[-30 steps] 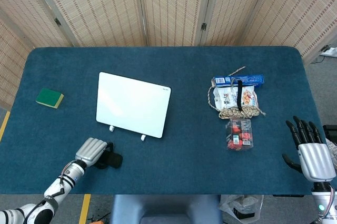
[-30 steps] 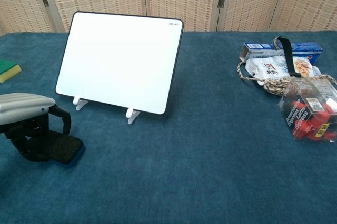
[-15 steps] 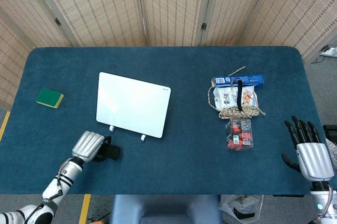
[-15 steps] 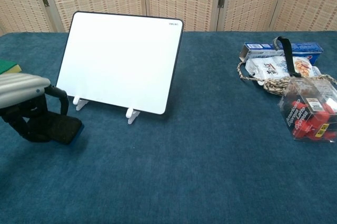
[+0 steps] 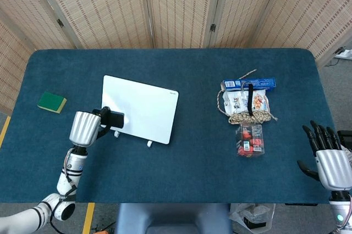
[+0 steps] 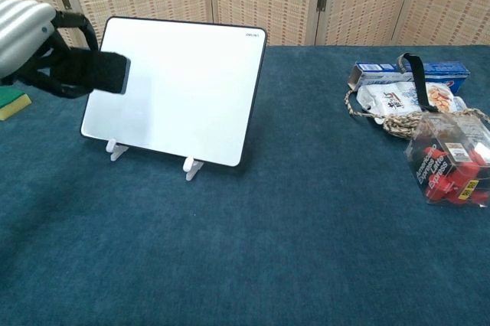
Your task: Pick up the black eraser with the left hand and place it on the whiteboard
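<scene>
Your left hand [image 6: 27, 35] grips the black eraser [image 6: 98, 73], holding it off the table at the left edge of the tilted whiteboard [image 6: 184, 81]. Your right hand [image 5: 330, 160] sits at the table's near right corner, holding nothing, fingers spread.

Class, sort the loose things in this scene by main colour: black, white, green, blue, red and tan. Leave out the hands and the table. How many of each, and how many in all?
Black: 1, the eraser
White: 2, the whiteboard and the snack bag
Green: 1, the sponge
Blue: 1, the box
Red: 1, the clear pack
Tan: 1, the rope
Total: 7
</scene>
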Available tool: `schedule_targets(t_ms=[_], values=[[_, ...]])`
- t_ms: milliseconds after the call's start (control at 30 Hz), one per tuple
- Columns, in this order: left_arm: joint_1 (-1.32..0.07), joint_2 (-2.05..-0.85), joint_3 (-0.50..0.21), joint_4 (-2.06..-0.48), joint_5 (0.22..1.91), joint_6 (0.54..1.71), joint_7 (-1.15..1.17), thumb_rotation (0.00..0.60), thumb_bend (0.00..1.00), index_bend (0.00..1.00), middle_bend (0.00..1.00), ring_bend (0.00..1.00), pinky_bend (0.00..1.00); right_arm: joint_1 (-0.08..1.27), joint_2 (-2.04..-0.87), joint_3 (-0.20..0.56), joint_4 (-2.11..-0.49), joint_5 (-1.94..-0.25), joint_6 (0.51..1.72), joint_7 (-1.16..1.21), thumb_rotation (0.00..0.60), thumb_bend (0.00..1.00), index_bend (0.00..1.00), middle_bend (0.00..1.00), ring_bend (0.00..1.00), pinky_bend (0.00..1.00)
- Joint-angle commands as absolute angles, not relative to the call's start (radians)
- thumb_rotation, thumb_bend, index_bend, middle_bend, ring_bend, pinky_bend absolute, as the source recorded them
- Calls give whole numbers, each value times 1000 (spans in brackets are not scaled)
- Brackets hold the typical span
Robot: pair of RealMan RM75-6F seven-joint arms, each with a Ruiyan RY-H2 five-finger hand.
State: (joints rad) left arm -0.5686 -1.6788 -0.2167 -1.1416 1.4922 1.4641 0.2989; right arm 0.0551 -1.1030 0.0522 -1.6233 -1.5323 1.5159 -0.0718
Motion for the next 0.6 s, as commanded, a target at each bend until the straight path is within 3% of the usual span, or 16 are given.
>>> schedule_targets(t_ms=[33, 233, 600], values=[[-634, -1775, -293, -1010, 1494, 1498, 231, 600, 260, 651, 1000, 1000, 1000, 53, -1098, 50, -1620, -1538, 1518, -60, 600, 267, 0, 0, 0, 0], [-688, -1813, -324, -954, 1452, 1435, 224, 600, 260, 651, 1000, 1000, 1000, 51, -1088, 51, -1617, -1539, 1521, -32, 600, 268, 0, 0, 0, 0], [-748, -1891, -319, -831, 1421, 1367, 182, 600, 260, 640, 1000, 1000, 1000, 48, -1080, 49, -1612, -1545, 1525, -8, 600, 268, 0, 0, 0, 0]])
